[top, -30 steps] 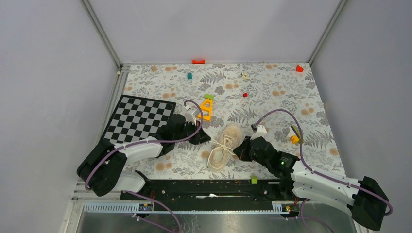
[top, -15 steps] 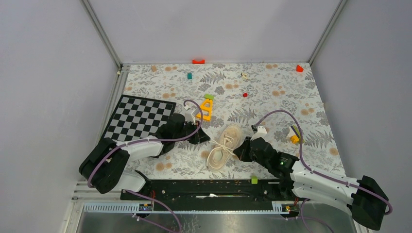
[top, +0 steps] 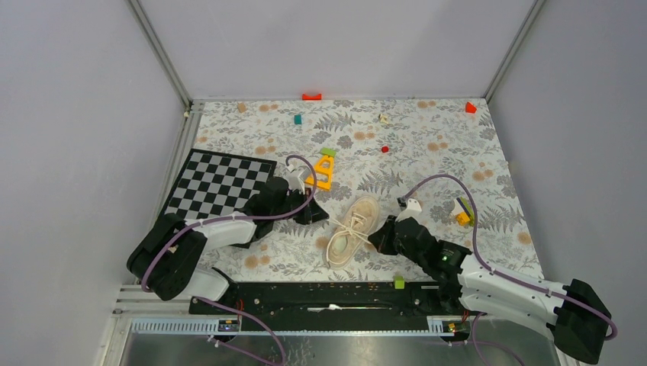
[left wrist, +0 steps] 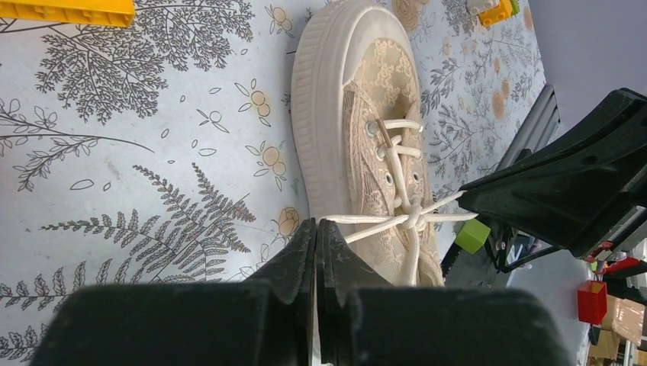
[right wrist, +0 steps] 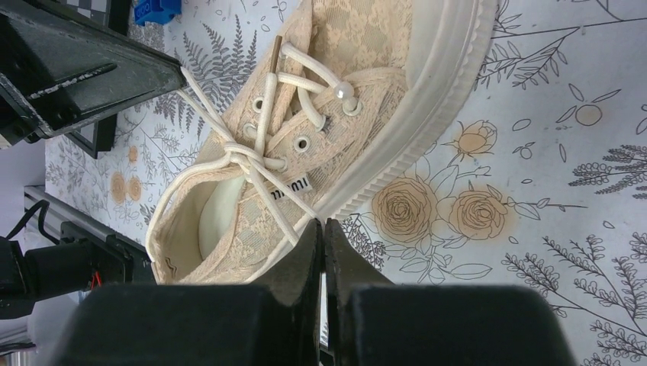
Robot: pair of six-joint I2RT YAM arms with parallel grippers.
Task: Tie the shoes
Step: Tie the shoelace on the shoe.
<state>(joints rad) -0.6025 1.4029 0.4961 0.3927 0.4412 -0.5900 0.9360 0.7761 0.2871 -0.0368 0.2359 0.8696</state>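
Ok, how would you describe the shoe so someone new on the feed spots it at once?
On the floral tabletop, look right of the checkerboard, between the left gripper and the right gripper. The sneaker lies there, toe toward the far wall. It alone is pale cream fabric with laces, and far larger than the bright little blocks scattered around.

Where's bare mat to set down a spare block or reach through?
Open: far-right mat between small red cube and red wedge; far-left strip between checkerboard and teal block. Crowded: centre, left hand and right hand pinching sneaker laces.
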